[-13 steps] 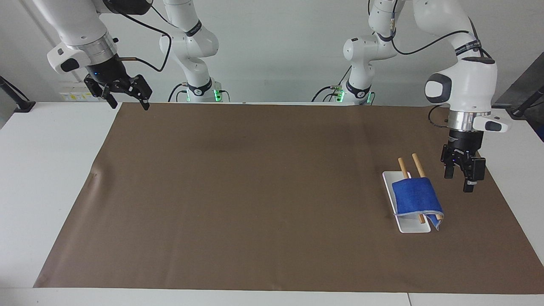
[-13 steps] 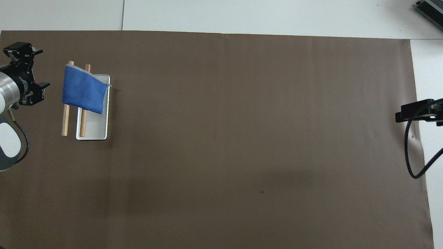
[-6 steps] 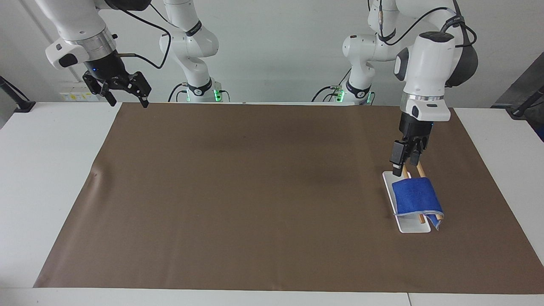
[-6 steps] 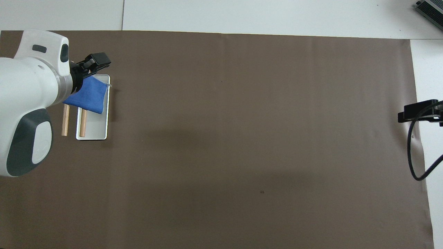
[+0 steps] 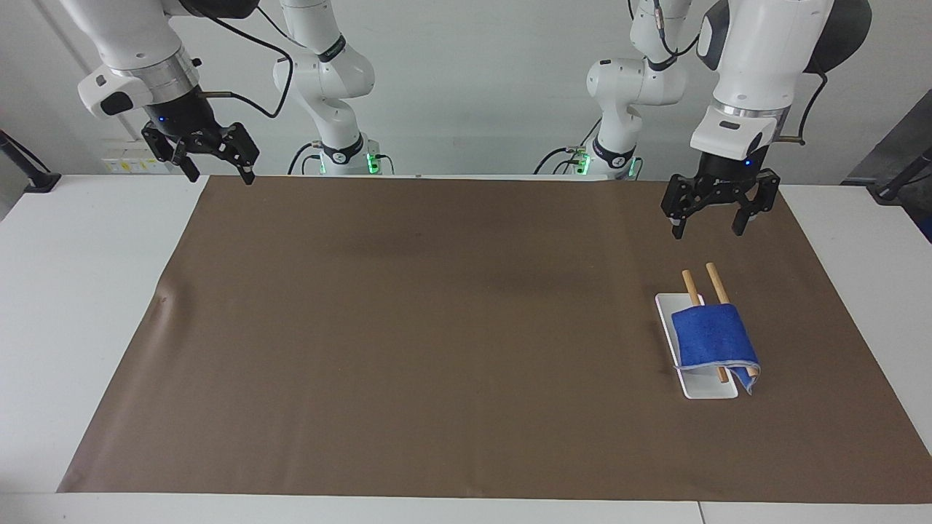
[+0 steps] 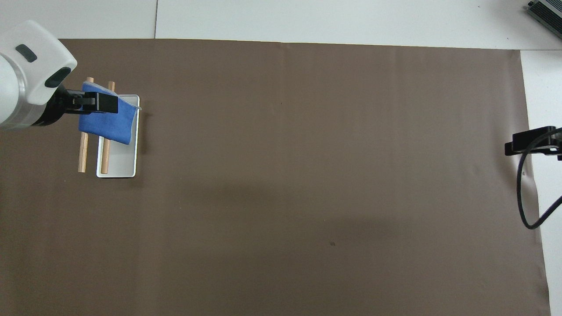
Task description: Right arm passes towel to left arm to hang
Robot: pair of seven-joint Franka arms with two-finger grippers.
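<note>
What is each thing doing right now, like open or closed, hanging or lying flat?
towel: draped over the two wooden rods, nothing gripping it.
wooden rods: lying side by side above the white tray.
left gripper: jaws open, empty, raised above the brown mat.
right gripper: jaws open, empty, waiting over the mat's edge at the right arm's end.

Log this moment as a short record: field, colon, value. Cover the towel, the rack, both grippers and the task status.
towel: blue towel draped over two wooden rods, toward the left arm's end of the table
rack base: white tray under the rods, on the brown mat
left gripper: open, empty, raised over the mat, clear of the towel
right gripper: open, empty, waiting at the right arm's end
task status: towel hung, neither gripper holding it
</note>
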